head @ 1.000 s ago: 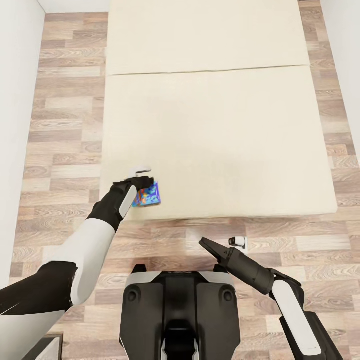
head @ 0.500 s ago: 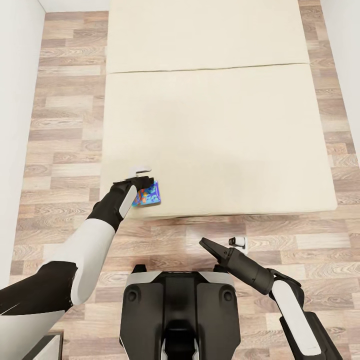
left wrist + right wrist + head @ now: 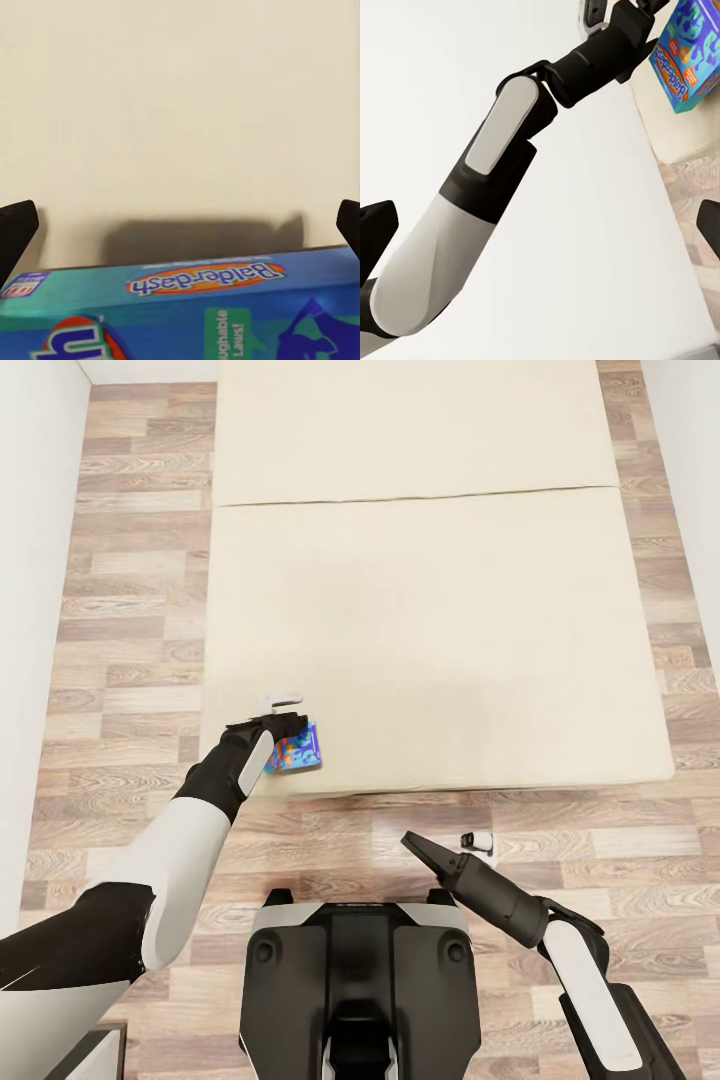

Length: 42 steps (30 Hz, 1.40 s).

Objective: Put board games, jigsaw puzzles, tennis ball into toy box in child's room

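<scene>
Right gripper [image 3: 472, 844]: I have it parked low over the wood floor [image 3: 130, 660] near the base, jaws spread wide with nothing between them.
Left gripper [image 3: 283, 722]: jaws open and empty beside the Balderdash board game [image 3: 296, 748]; both tips stand far apart at the edges of the wrist view, not yet around the box.
Board game: at the near left corner of the bed [image 3: 430, 620], just inside its edge, still resting on the mattress.
Step in hand: picking it up, I judge.
Doing it well: I would confirm a firm pinch across the thin sides, then raise straight up before backing away.
</scene>
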Tool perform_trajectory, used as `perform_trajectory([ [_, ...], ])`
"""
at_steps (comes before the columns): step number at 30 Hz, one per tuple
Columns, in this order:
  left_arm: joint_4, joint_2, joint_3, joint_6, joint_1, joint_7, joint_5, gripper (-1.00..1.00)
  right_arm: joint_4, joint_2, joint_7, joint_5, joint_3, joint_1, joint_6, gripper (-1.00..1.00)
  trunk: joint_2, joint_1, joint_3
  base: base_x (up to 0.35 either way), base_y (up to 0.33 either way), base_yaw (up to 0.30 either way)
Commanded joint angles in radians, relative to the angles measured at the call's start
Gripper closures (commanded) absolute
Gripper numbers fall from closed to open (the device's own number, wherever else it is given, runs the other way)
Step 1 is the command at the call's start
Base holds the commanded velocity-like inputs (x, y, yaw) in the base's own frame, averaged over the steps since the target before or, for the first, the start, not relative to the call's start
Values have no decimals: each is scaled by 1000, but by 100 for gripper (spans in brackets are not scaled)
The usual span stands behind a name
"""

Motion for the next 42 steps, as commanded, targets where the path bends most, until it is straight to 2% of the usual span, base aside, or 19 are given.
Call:
perform_trajectory([
  [1, -1, 0, -2, 4, 0, 7, 11, -100, 0, -1, -4, -6, 0, 0, 6, -100, -2, 1, -1, -16, 0, 0],
  [11, -1, -5, -7, -19, 2, 8, 6, -100, 2, 7, -59, -9, -2, 0, 3, -100, -2, 1, -1, -11, 0, 0],
  [15, 0, -18, -7, -36, 0, 8, 8, -100, 3, 30, -73, -5, -4, 0, 3, -100, -2, 1, -1, 0, 0, 0],
  [20, 0, -20, -7, -40, 0, 8, 9, -100, 3, 36, -94, -5, -4, 0, 4, -100, -2, 1, -1, 0, 0, 0],
  [27, 39, -24, -10, -80, 5, 8, 8, -100, 3, 47, -123, -2, -3, 0, 2, -100, -2, 1, -1, 0, 0, 0],
  [30, 47, -24, -9, -93, 7, 9, -9, -100, 3, 54, -126, -1, -5, 0, 2, -100, -2, 1, -1, 0, 0, 0],
  [35, 62, -24, -8, -119, 8, 9, -32, -100, 3, 56, -152, -3, -6, 0, 2, -100, -2, 1, -1, 0, 0, 0],
  [42, 73, -24, -7, -129, 8, 11, -62, -100, 3, 56, -154, -3, -6, 0, 2, -100, -2, 1, -1, -10, 0, 0],
])
